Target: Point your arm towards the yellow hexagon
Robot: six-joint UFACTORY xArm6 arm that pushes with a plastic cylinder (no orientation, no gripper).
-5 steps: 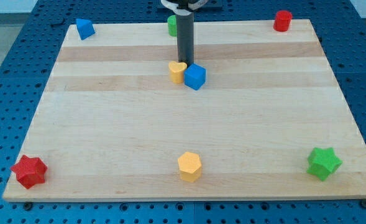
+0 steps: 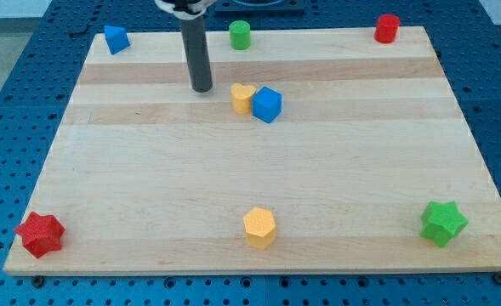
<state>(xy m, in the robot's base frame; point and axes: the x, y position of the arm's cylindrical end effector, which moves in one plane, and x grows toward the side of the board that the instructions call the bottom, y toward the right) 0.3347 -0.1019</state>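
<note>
Camera view: yellow hexagon [image 2: 259, 227] well below my tip [image 2: 202, 88]

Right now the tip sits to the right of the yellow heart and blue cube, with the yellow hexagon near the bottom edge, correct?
Not quite: in the camera view my tip sits to the left of the yellow heart and blue cube. The yellow hexagon is indeed near the bottom edge.

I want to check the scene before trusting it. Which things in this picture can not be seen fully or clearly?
- Arm above the rod: cut off by the view's top; only the rod and my tip show.
- Yellow heart: its right side is partly covered by the blue cube, so contact cannot be judged.
- The table top: its left edge is partly hidden by the red star.
</note>
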